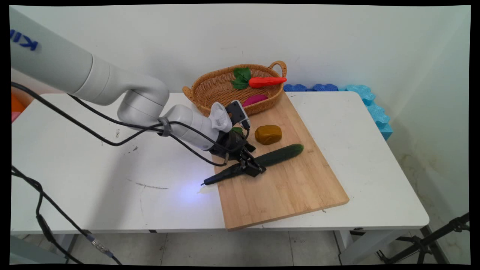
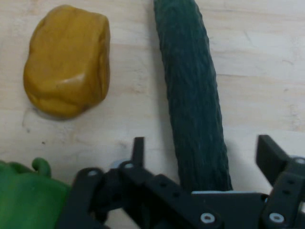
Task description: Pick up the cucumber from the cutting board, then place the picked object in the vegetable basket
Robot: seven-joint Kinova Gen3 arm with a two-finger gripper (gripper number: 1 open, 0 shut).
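Observation:
A long dark green cucumber [image 1: 282, 154] lies slantwise on the wooden cutting board [image 1: 292, 187], its thin end reaching off the board's left edge. My gripper [image 1: 252, 167] is down over the cucumber's middle. In the hand view the cucumber [image 2: 190, 90] runs up between the two fingers of the gripper [image 2: 205, 149], with a gap on each side, so the gripper is open and straddles it. A brown potato [image 1: 268, 134] [image 2: 66, 59] sits on the board just beyond the cucumber. A green vegetable [image 2: 24, 198] shows at the hand view's lower left, beside the hand.
A wicker basket [image 1: 210, 90] stands at the board's far end, holding an orange carrot [image 1: 267, 81] with green leaves and a purple vegetable [image 1: 255, 100]. Blue foam blocks [image 1: 371, 101] line the wall at the table's far right. Black cables hang from the arm over the table's left.

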